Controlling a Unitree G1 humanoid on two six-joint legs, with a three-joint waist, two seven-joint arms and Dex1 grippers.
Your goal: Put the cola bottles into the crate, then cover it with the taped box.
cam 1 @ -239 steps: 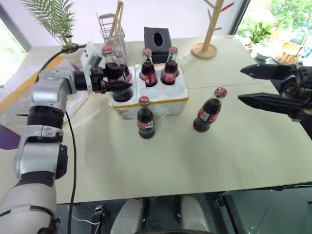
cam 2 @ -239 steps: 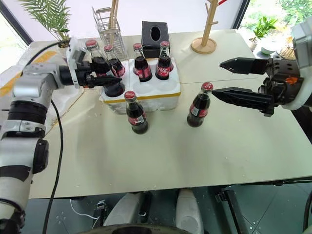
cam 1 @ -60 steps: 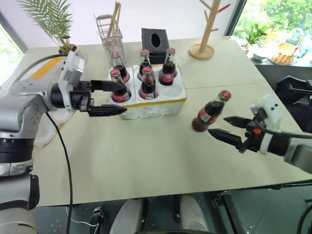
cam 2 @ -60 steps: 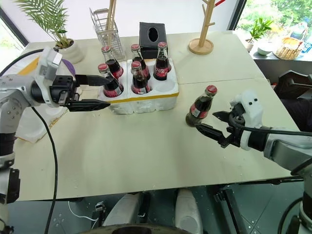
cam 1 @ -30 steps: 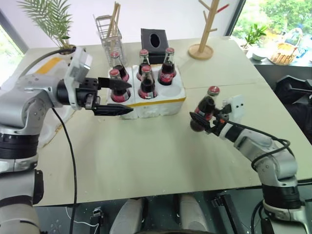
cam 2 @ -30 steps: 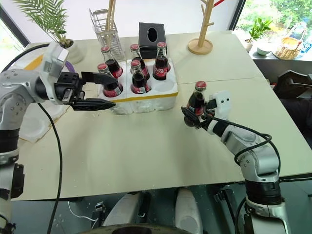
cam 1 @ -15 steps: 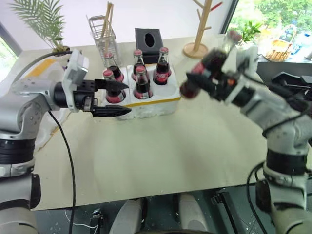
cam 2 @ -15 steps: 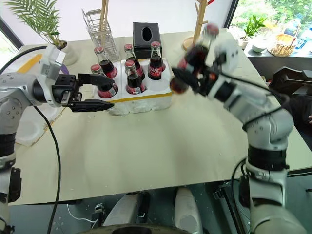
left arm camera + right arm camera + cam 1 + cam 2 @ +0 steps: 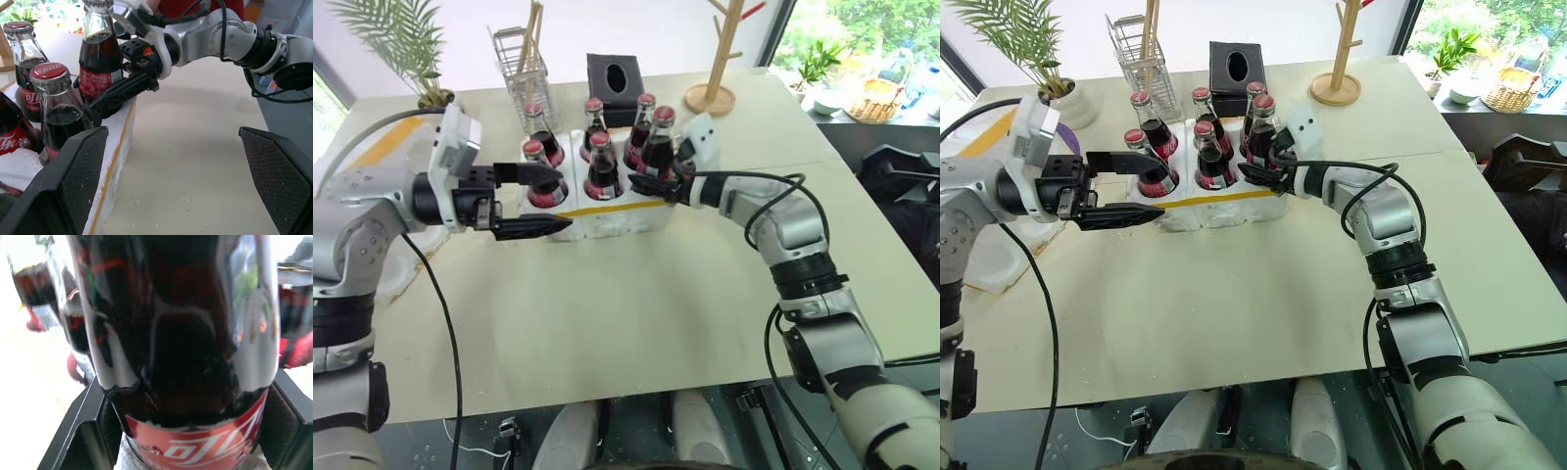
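Observation:
The crate (image 9: pixel 607 223), a low white foam tray with a yellow band, stands mid-table with several cola bottles (image 9: pixel 600 162) upright in it. My right gripper (image 9: pixel 651 184) reaches in from the right, shut on a cola bottle (image 9: pixel 186 357) that is just over the front right well. That bottle's base is still held up over white foam between the pads (image 9: pixel 279 431). My left gripper (image 9: pixel 566 199) hangs open at the crate's front left corner with nothing between its fingers (image 9: pixel 83 176). The taped box (image 9: pixel 399 132) lies at the table's left edge, mostly hidden behind my left arm.
Behind the crate stand a wire basket (image 9: pixel 530 54) and a black tissue box (image 9: pixel 612 73). A wooden branch stand (image 9: pixel 713 69) is at the back right and a potted plant (image 9: pixel 411 39) at the back left.
My right arm has swung left and carried the cola bottle from the table's right side through the air to just over the crate's front right well. The left gripper has moved aside and opened wider.

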